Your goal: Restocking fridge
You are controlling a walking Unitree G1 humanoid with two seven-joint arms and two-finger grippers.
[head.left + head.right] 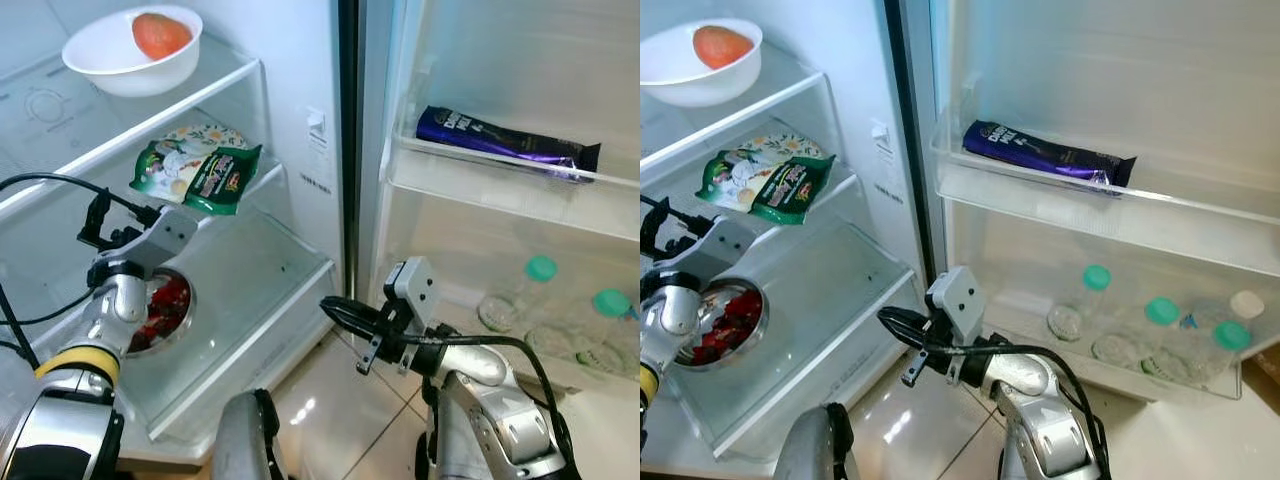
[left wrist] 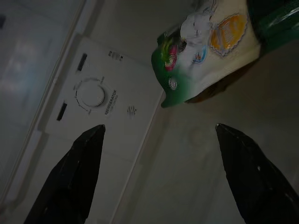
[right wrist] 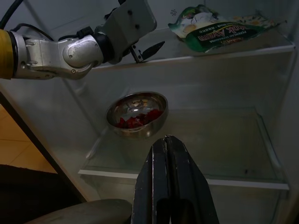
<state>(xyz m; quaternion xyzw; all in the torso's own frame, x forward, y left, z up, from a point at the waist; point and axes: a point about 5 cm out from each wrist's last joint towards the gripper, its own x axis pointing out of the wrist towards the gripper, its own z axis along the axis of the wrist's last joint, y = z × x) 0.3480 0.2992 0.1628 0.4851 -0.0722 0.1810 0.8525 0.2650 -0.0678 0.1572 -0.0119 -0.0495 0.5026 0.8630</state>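
Fridge shelf (image 1: 262, 300) bearing steel bowl (image 3: 136, 114) of red pieces, left gripper (image 2: 161, 175) above it spread wide and empty, right gripper (image 3: 170, 179) before it pressed closed, empty.

The top fridge shelf (image 1: 215, 75) carries a white bowl (image 1: 133, 52) holding an orange fruit (image 1: 160, 34). The middle shelf (image 1: 275, 168) bears a green packet (image 1: 196, 168). On the lower glass shelf (image 1: 262, 290) sits a steel bowl (image 3: 136, 114) (red pieces inside). The door rack (image 1: 1060, 205) holds a purple wrapper (image 1: 1045, 152); the rack below (image 1: 1200, 385) holds capped bottles (image 1: 1085, 300).
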